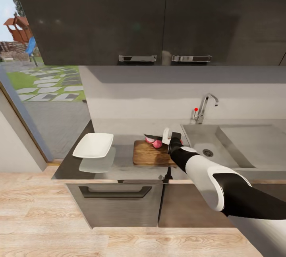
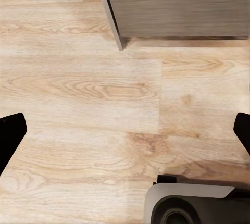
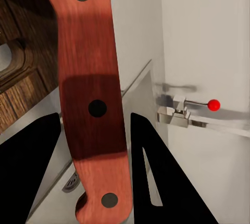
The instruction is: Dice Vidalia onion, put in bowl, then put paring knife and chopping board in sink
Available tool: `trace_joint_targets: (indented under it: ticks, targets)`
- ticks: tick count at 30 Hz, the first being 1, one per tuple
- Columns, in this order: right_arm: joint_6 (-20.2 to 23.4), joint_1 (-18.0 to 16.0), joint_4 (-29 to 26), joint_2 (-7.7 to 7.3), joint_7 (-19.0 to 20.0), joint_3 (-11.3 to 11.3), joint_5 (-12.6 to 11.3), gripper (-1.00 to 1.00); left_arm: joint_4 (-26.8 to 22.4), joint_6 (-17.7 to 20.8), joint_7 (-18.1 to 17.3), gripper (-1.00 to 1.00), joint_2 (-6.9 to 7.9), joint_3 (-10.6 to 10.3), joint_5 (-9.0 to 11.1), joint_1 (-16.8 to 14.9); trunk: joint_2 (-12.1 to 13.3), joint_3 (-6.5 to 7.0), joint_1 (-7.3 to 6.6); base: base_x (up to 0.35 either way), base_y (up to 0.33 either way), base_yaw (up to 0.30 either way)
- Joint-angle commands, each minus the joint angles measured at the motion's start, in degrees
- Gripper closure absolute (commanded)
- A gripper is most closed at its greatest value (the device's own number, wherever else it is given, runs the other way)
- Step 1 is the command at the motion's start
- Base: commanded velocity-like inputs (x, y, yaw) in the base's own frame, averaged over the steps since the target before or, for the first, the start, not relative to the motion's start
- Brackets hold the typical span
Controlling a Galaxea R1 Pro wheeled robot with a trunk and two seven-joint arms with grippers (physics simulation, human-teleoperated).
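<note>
right tool [image 1: 171,137] grips paring knife [image 1: 153,137] over chopping board [image 1: 153,154], beside sink [image 1: 198,137] edge

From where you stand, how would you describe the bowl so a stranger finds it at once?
Find the grey countertop left of the sink. On it lies a brown chopping board; the bowl sits to the board's left, near the counter's end. It is the white, squarish, shallow dish.

Paring knife [image 3: 91,99] blade cut off; onion [image 1: 155,142] partly hidden.
</note>
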Motion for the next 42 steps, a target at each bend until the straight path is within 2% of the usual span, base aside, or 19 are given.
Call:
trace_joint_targets:
  ticks: [1, 8, 12, 13, 30, 36, 37, 39, 40, 41, 42]
  targets:
    - [0.1, 0.0, 2.7, 0.03, -0.2, 0.0, -0.4, 1.00, -0.1, 0.0, 0.5, -1.00, 0.04, -0.5, 0.0, 0.0, -0.1, -0.13, 0.05, 0.000, 0.000, 0.000]
    - [0.1, 0.3, 2.7, 0.03, 0.6, 0.0, -0.4, 1.00, -0.1, -0.1, 0.5, -1.00, 0.04, -0.5, 0.0, 0.0, -0.1, -0.13, 0.05, 0.000, 0.000, 0.000]
    - [0.1, 0.3, 2.7, 0.03, 4.3, 0.0, -0.4, 1.00, -0.1, -0.1, 0.5, -1.00, 0.04, -0.5, 0.0, 0.0, -0.1, -0.13, 0.05, 0.000, 0.000, 0.000]
    - [0.1, 1.1, 2.7, 0.03, 6.4, 0.1, -0.3, 1.00, -0.1, -0.1, 0.5, -1.00, 0.04, -0.5, 0.0, 0.0, -0.1, -0.13, 0.05, 0.000, 0.000, 0.000]
    - [-0.7, 1.3, 2.4, 0.03, 6.3, 0.1, -0.4, 1.00, -0.1, -0.1, 0.5, -1.00, 0.04, -0.5, 0.0, 0.0, -0.1, -0.13, 0.05, 0.000, 0.000, 0.000]
    - [-7.8, 1.3, -1.0, 0.03, 6.9, -0.4, -1.2, 1.00, -0.1, -0.1, 0.5, -1.00, 0.04, -0.5, 0.0, 0.0, -0.1, -0.13, 0.05, 0.000, 0.000, 0.000]
    - [-8.0, 1.3, -2.4, 0.03, 7.9, -0.5, -1.2, 1.00, -0.1, -0.1, 0.5, -1.00, 0.04, -0.5, 0.0, 0.0, -0.1, -0.13, 0.05, 0.000, 0.000, 0.000]
    - [-8.3, 1.3, -8.3, 0.03, 13.2, -0.7, -2.2, 1.00, -0.1, -0.1, 0.5, -1.00, 0.04, -0.5, 0.0, 0.0, -0.1, -0.13, 0.05, 0.000, 0.000, 0.000]
    - [-8.3, 1.3, -13.4, 0.03, 18.1, -0.8, -3.8, 1.00, -0.1, -0.1, 0.5, -1.00, 0.04, -0.5, 0.0, 0.0, -0.1, -0.13, 0.05, 0.000, 0.000, 0.000]
    - [-8.0, 1.3, -20.7, 0.03, 24.5, -0.9, -6.9, 1.00, -0.1, -0.1, 0.5, -1.00, 0.04, -0.5, 0.0, 0.0, -0.1, -0.13, 0.05, 0.000, 0.000, 0.000]
    - [-7.9, 1.3, -23.8, 0.03, 27.1, -0.9, -8.4, 1.00, -0.1, -0.1, 0.5, -1.00, 0.04, -0.5, 0.0, 0.0, -0.1, -0.13, 0.05, 0.000, 0.000, 0.000]
